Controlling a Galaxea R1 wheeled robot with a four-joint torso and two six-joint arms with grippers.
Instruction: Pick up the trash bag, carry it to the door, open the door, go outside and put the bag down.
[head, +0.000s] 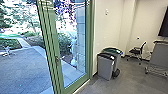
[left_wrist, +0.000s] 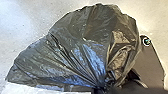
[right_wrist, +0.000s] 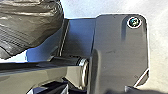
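Head view: a green-framed glass door (head: 57, 65), with a paved yard (head: 23, 68) beyond it.
The black trash bag (left_wrist: 82, 47) is up at the left gripper (left_wrist: 102, 88), which pinches its gathered neck (the folds all run together there); whether the right gripper is wide or narrow, I cannot tell. Indoors, just beside the door, a gray bin with a black lid (head: 105, 65) stands against a green-lidded bin (head: 116, 60), nearer than the office chair (head: 136, 51).
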